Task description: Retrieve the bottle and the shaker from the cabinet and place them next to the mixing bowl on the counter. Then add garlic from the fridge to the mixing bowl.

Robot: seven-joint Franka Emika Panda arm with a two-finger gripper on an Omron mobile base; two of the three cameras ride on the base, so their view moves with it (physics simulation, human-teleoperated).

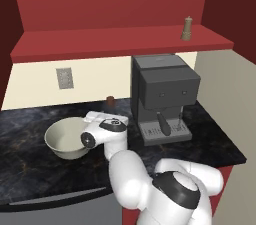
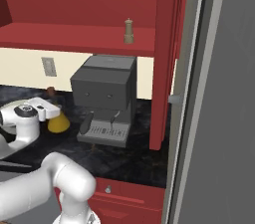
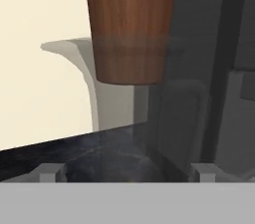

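Bottle (image 2: 58, 122) standing on the counter (image 1: 210, 139) between mixing bowl (image 1: 66, 138) and coffee machine (image 1: 162, 96), gripper (image 3: 127, 170) spread wide around it, shaker (image 1: 187, 28) on cabinet shelf (image 1: 100, 44).

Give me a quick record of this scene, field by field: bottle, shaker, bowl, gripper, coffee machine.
bottle: standing on the counter, between bowl and coffee machine, stopper up
shaker: upright on the cabinet shelf
bowl: on the counter, left of the arm
gripper: open, fingers either side of the bottle, not gripping
coffee machine: on the counter, below the shaker
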